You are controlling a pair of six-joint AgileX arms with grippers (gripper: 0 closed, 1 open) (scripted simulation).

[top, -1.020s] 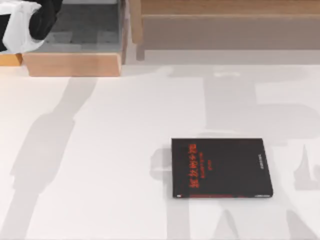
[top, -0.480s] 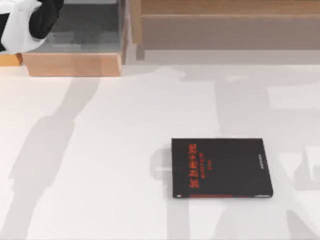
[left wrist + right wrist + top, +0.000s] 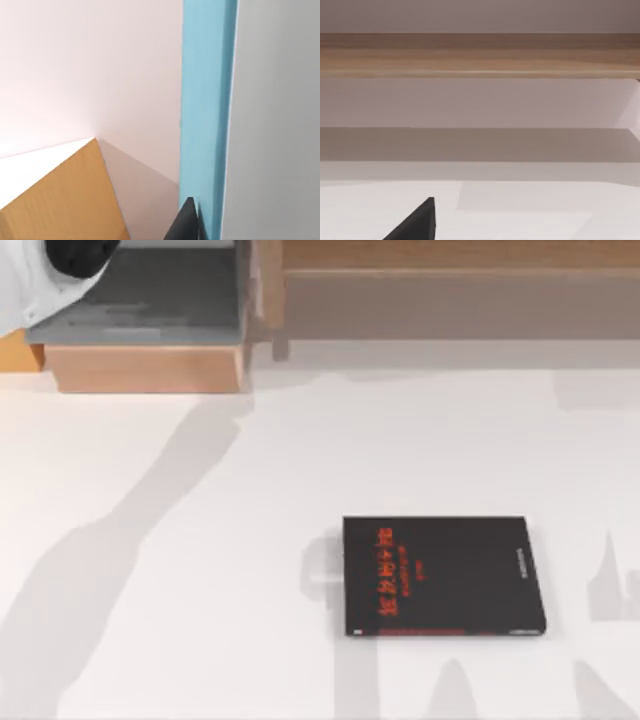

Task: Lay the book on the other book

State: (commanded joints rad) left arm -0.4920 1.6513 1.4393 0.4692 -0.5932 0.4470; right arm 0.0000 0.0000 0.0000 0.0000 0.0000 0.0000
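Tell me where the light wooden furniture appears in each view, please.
Top view: light wooden furniture along the far edge, behind the white table.
Left wrist view: a wooden corner beside the thick light-blue book.
Right wrist view: a long wooden board beyond the table.
Shared landmark: the white table, top and right wrist views.

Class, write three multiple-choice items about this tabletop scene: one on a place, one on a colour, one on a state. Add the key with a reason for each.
1. Where does the black book lie on the table?
A. right of centre
B. far left
C. inside the wooden box

2. What colour is its cover lettering?
A. white
B. red
C. yellow

3. How does the black book lie?
A. standing on edge
B. open
C. flat and closed

Key: 1 A, the top view shows it right of the middle. 2 B, red characters show on the cover. 3 C, its whole cover faces up. The light-blue book shows in the left wrist view.
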